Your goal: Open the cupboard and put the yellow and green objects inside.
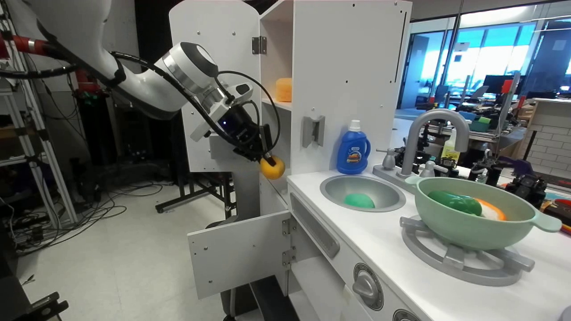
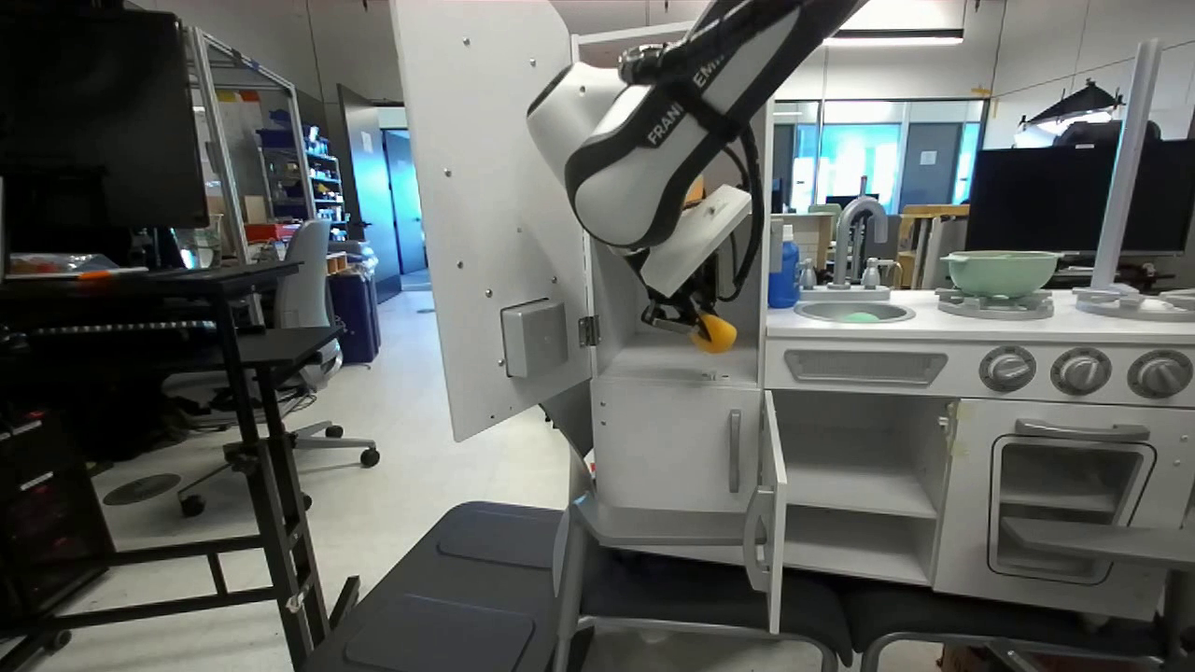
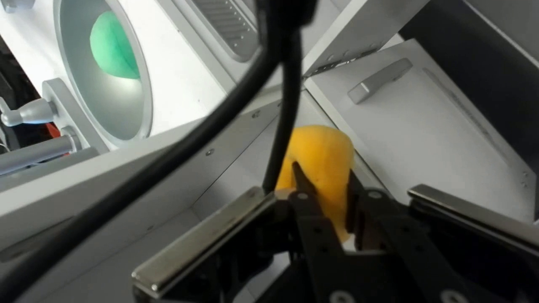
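Note:
The white cupboard's door (image 1: 218, 26) stands wide open; its square grey handle (image 2: 534, 338) shows. The cupboard (image 2: 677, 362) has an inner shelf above its floor. My gripper (image 3: 323, 169) is shut on the round yellow-orange fruit (image 3: 322, 145). In an exterior view the fruit (image 2: 715, 334) hangs in front of the cupboard's lower opening, a little above its floor; the fruit (image 1: 272, 168) also shows beside the counter. How far inside it is I cannot tell. The green piece (image 1: 359, 200) lies in the grey sink; it also shows in the wrist view (image 3: 113, 46).
A yellow-orange block (image 1: 283, 90) sits on the cupboard's upper shelf. A lower cabinet door (image 1: 241, 254) stands open below the counter. A blue soap bottle (image 1: 353, 149), a faucet (image 1: 439, 116) and a green bowl (image 1: 473, 232) with toy food stand on the counter. A black cable crosses the wrist view.

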Robot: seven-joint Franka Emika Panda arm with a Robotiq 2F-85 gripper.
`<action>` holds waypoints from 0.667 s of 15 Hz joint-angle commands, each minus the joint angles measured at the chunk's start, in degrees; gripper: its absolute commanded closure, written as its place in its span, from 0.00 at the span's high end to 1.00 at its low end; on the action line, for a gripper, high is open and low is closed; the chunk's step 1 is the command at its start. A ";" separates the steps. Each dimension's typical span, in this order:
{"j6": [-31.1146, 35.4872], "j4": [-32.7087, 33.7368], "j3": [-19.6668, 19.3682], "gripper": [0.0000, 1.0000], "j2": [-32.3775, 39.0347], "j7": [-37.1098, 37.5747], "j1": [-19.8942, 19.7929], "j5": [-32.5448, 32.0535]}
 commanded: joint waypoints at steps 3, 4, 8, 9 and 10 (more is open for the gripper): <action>-1.49 13.70 -4.97 0.05 9.99 4.72 1.53 -3.00; -2.00 15.95 -5.62 0.05 11.69 5.20 1.34 -3.04; -2.62 22.76 -8.27 0.05 17.60 6.49 -0.66 -2.32; -2.86 23.78 -8.92 0.05 18.28 6.85 -0.95 -2.30; -3.03 25.11 -9.55 0.05 19.19 7.14 -1.36 -2.18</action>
